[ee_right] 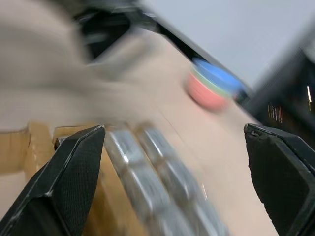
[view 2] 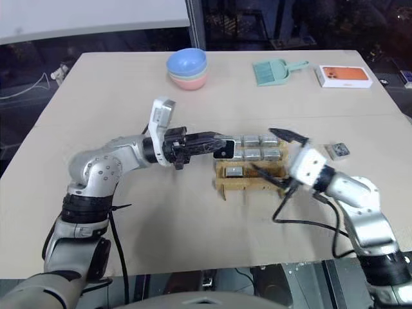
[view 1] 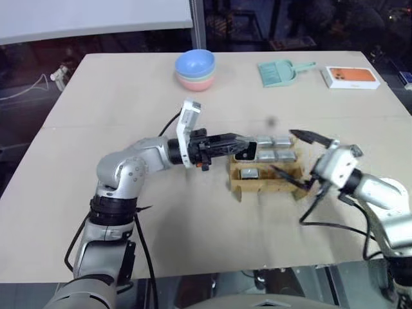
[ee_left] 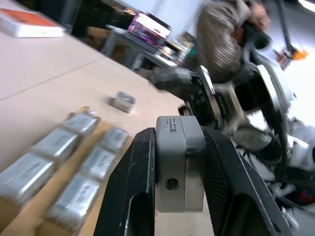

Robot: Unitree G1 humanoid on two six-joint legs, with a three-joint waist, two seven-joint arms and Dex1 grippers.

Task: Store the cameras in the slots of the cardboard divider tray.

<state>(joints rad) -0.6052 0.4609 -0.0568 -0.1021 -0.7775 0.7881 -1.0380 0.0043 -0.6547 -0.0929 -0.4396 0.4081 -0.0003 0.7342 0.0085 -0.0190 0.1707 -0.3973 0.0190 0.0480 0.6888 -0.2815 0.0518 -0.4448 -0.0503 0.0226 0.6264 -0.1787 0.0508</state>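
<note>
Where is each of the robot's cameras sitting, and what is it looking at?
Head, both eyes: look forward and down over the table at the cardboard divider tray, both arms showing.
Left wrist: looks along the left gripper, shut on a camera, toward the stored cameras and the right arm.
Right wrist: looks between the open fingers of the right gripper across the tray to the stacked bowls.
Shared: both wrist views show the tray's cameras; the right eye and left wrist views show one loose camera.

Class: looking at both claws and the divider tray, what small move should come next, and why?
Probably lower the left claw, shut on a camera, into an empty slot of the cardboard divider tray. It hovers over the tray, and the right claw is open beside it.
</note>
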